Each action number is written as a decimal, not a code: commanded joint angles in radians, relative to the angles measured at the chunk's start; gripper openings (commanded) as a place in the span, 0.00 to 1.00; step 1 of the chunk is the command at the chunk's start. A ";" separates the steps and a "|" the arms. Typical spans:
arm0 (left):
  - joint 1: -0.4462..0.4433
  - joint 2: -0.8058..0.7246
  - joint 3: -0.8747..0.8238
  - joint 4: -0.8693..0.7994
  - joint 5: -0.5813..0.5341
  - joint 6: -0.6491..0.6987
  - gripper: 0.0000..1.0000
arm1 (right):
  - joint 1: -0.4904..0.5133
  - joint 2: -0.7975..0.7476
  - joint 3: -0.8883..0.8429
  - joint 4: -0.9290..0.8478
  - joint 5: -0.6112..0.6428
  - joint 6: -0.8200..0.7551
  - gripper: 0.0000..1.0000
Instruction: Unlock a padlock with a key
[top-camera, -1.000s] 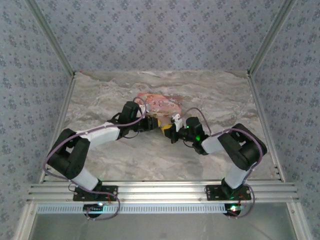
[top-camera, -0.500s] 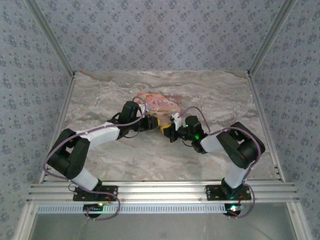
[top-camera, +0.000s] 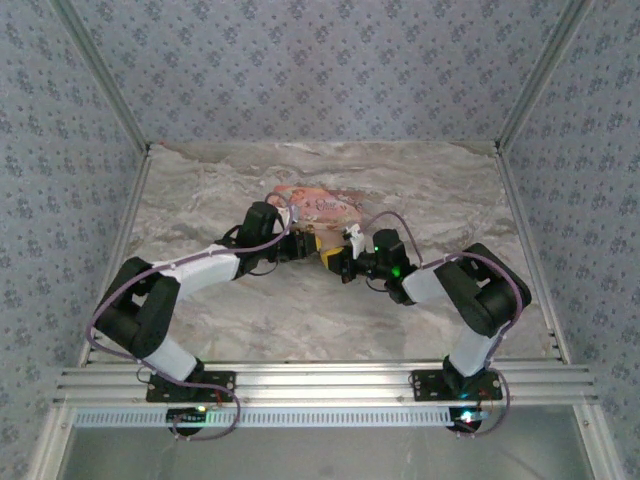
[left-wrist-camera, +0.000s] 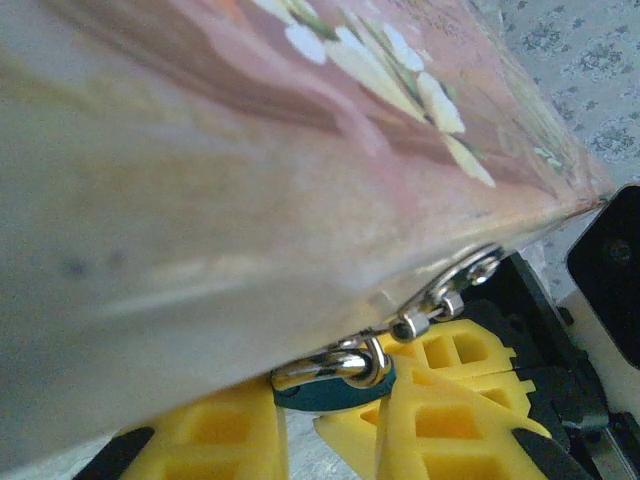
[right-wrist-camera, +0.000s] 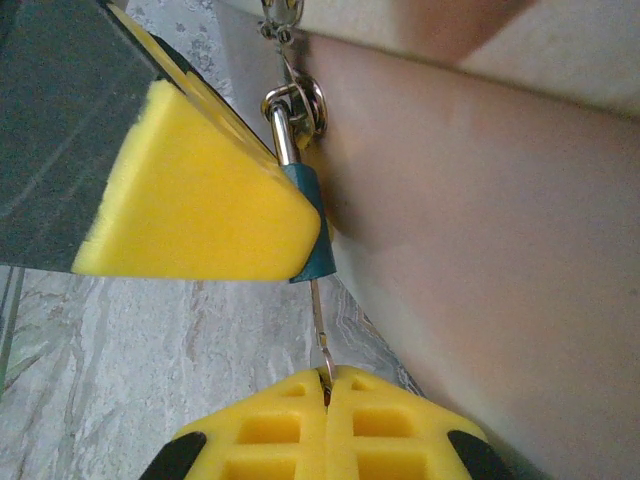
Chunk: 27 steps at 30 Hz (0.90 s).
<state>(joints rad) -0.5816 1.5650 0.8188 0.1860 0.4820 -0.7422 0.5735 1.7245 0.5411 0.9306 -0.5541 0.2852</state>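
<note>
At mid-table (top-camera: 200, 190), the right gripper (right-wrist-camera: 327, 385) pinches shut on a key's (right-wrist-camera: 312, 225) head. The left gripper (left-wrist-camera: 330, 400) clamps narrowly on the padlock's teal body, and ring (left-wrist-camera: 350, 365) and chain (left-wrist-camera: 440, 300) touch the pink packet (top-camera: 320, 205) just beyond.

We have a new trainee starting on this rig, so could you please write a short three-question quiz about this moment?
1. True or false: the right gripper is shut on a thin metal key.
2. Which of these lies right beside both grippers? A) a blue bowl B) a pink packet C) a wooden block
3. What colour is the small piece between the fingers of the left gripper?

Key: 1 true; 2 B; 3 teal.
</note>
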 joint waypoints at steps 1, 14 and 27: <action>-0.045 0.003 0.001 -0.014 0.130 0.033 0.22 | -0.006 -0.017 0.071 0.133 0.040 0.002 0.00; -0.044 -0.013 0.012 -0.019 0.135 -0.002 0.22 | 0.021 -0.076 0.016 0.016 0.155 -0.119 0.00; -0.043 -0.017 0.032 -0.024 0.124 -0.010 0.22 | 0.043 -0.100 -0.039 -0.003 0.143 -0.114 0.00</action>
<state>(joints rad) -0.5915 1.5650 0.8204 0.1738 0.4900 -0.7498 0.6117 1.6592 0.5129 0.8497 -0.4301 0.1673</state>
